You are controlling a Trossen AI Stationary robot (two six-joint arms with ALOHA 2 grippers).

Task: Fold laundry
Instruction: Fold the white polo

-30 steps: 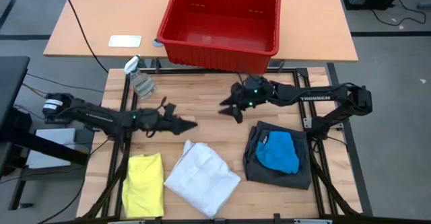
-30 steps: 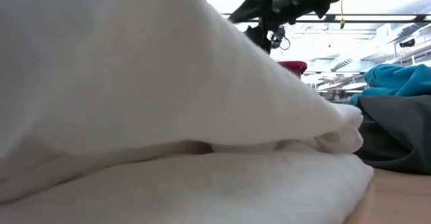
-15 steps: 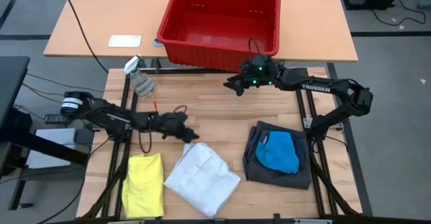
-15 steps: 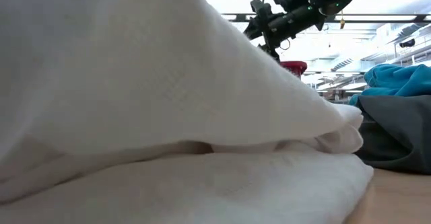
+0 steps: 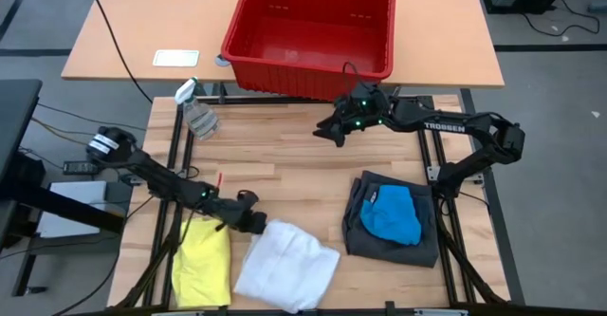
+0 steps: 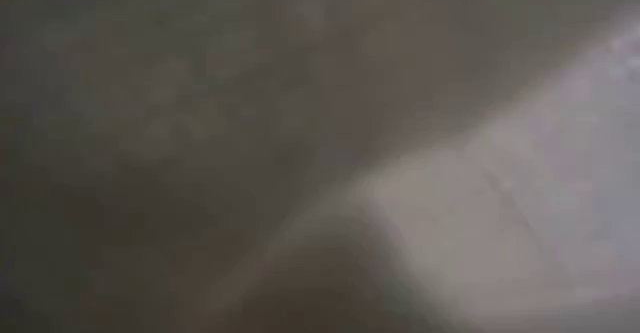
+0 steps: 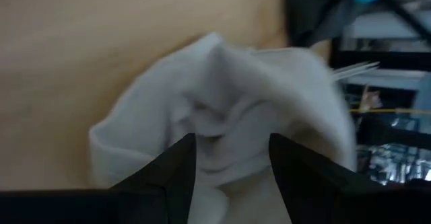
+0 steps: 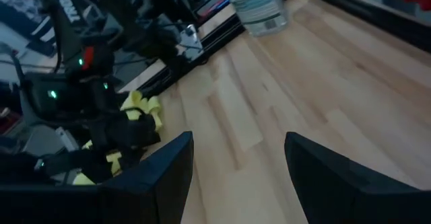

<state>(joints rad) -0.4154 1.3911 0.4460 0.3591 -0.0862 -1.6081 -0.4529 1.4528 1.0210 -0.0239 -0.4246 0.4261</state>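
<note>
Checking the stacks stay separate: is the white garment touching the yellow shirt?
No. In the high view the white garment and yellow shirt lie side by side, and a narrow strip of bare wood shows where their edges near.

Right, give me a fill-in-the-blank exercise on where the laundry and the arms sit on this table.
1. The bright blue piece lies on top of the dark ____ shorts.
2. The left gripper has its fingers at the ____ garment.
3. The yellow shirt lies on the white garment's ____ side in the high view.
4. The right gripper hangs over bare wood, just in front of the ____ basket.

Missing words: grey; white; left; red
</note>
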